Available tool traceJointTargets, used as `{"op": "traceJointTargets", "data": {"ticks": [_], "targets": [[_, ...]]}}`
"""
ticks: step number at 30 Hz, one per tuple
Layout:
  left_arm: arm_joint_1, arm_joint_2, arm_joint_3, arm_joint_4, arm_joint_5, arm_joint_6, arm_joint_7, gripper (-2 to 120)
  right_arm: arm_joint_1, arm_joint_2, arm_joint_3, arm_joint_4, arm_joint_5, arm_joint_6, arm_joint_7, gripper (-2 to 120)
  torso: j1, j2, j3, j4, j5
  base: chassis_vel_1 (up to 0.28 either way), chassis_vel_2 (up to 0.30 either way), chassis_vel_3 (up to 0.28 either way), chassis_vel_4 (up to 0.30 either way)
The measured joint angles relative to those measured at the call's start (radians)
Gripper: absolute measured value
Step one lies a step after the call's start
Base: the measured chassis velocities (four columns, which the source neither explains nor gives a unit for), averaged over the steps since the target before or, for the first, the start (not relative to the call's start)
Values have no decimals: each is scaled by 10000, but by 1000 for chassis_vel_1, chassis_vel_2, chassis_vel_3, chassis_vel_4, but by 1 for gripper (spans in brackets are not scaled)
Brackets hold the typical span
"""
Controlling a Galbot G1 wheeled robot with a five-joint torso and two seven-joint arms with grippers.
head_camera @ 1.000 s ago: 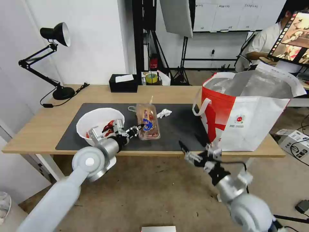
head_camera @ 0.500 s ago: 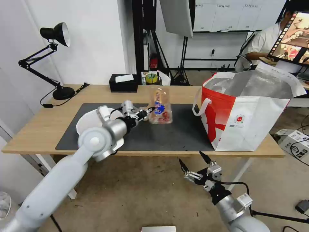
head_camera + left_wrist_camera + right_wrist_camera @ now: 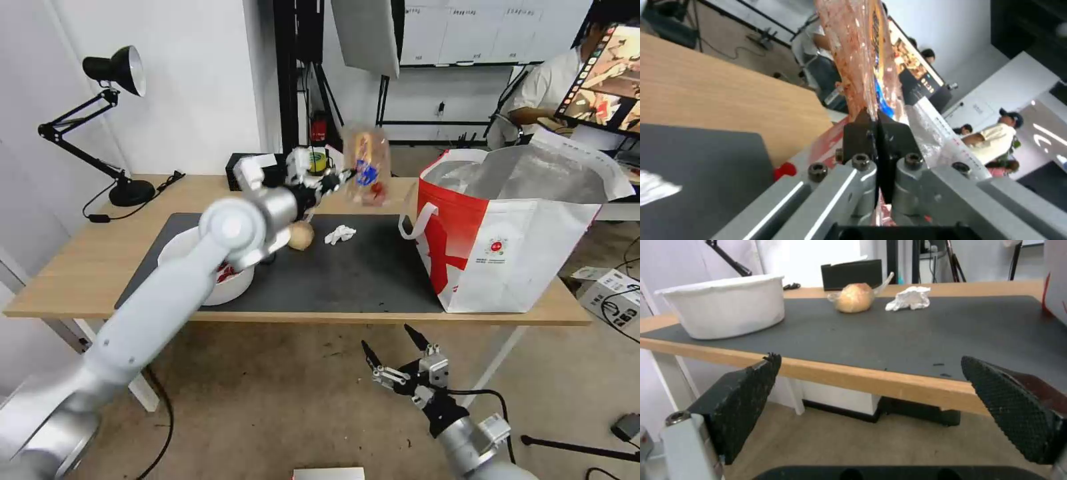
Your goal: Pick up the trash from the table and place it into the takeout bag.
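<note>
My left gripper [image 3: 341,177] is shut on the clear plastic tray [image 3: 366,166] with red, oily residue and holds it high above the table [image 3: 80,263], just left of the takeout bag [image 3: 513,230]. In the left wrist view the tray [image 3: 862,56] rises from the shut gripper [image 3: 876,124]. On the dark mat [image 3: 347,273] lie the knotted bag with a beige ball [image 3: 300,235], the crumpled tissue [image 3: 340,234] and the white bowl [image 3: 223,283]. My right gripper [image 3: 393,343] hangs open in front of the table's front edge. Its wrist view shows the bowl [image 3: 724,310], ball [image 3: 854,298] and tissue [image 3: 910,298].
A black desk lamp [image 3: 113,127] stands at the table's back left. A black tissue box [image 3: 253,173] and a yellow tape roll [image 3: 315,162] sit along the far edge. A person sits at a monitor [image 3: 603,80] behind the bag.
My left gripper has lifted the tray off the mat and carried it up and right toward the bag, uncovering the beige ball. My right gripper has dropped lower in front of the table edge.
</note>
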Motion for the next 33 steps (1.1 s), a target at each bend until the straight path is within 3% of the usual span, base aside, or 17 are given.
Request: {"op": "traceJointTargets", "data": {"ticks": [7, 10, 11, 13, 17, 24, 28, 33], "targets": [[-1246, -1179, 678, 1183, -14, -8, -13, 0, -79, 87, -10, -3, -57, -3, -26, 100, 0, 0, 0, 2, 2, 0, 0, 0, 0], [-2107, -2387, 1051, 2252, 168, -11, -10, 0, -172, 301, 7, 15, -152, -4, -50, 100, 0, 0, -1, -4, 3, 0, 0, 0, 0], [-2107, -2387, 1051, 2252, 168, -11, -10, 0, -172, 301, 7, 15, -152, -4, -50, 100, 0, 0, -1, -4, 3, 0, 0, 0, 0], [-2581, -3289, 1323, 3143, 440, -16, 40, 0, -239, 461, -71, -12, -281, 32, -109, 100, 1, 0, -2, -4, 5, 0, 0, 0, 0], [-2741, -4077, 1639, 4041, 1028, -78, 186, 0, -312, 570, -194, -50, -403, 84, -158, 100, 0, 0, -2, -4, 5, 0, 0, 0, 0], [-2476, -4452, 2258, 4530, 2496, -462, 589, 0, -395, 586, -273, -102, -475, 163, -184, 100, -1, 0, -1, 1, 1, 0, 0, 0, 0], [-2276, -4246, 2698, 4409, 3336, -596, 1008, 0, -393, 553, -274, -153, -462, 176, -185, 100, 0, 0, -1, 1, 0, 0, 0, 0, 0], [-2195, -4053, 2962, 4265, 3642, -584, 1328, 0, -373, 550, -278, -197, -428, 176, -172, 100, -1, 0, -1, 2, 0, 0, 0, 0, 0]]}}
